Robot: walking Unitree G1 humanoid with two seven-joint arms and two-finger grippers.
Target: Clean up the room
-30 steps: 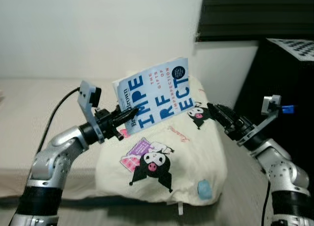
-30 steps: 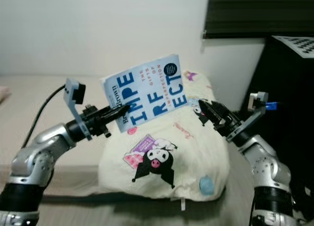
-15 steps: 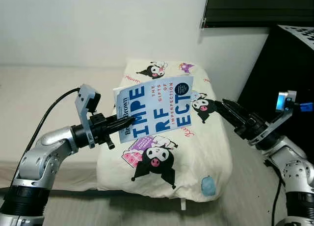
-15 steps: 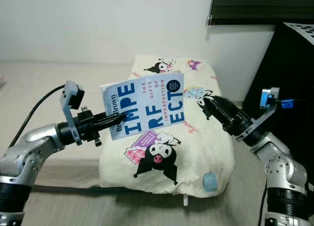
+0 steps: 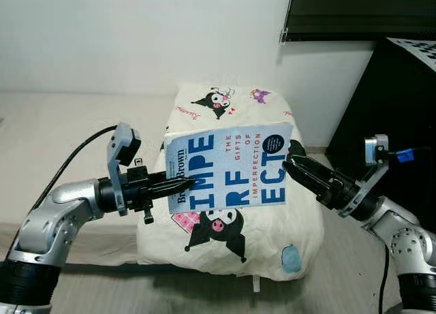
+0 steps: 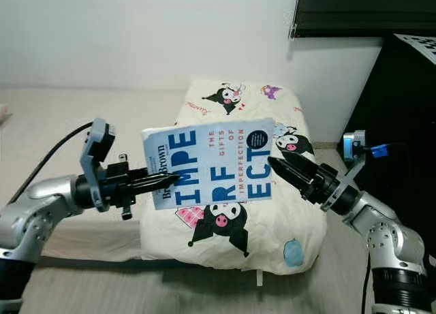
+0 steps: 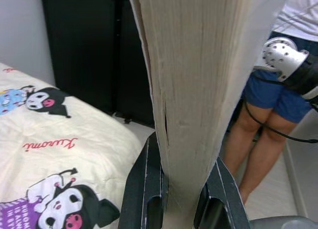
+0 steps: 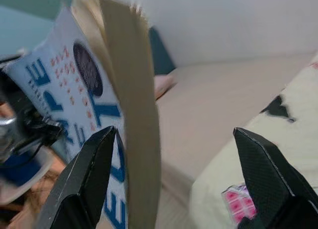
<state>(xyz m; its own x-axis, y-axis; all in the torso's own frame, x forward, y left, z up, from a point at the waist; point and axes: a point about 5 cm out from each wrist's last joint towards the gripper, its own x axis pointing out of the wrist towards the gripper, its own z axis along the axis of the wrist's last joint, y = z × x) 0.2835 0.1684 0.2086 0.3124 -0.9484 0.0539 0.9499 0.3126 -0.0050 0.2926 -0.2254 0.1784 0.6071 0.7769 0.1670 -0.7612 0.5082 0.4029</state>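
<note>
Holding a blue-and-white book point(image 5: 228, 167) upright above the cartoon-print pillow point(image 5: 231, 239) on the bed point(image 5: 54, 130), my left fingers point(image 5: 174, 186) are clamped on its page edge. My right fingers point(image 8: 89, 179) are spread wide around the opposite edge, one on the cover side, not yet closed. A person's bare legs point(image 7: 258, 139) stand beyond.
</note>
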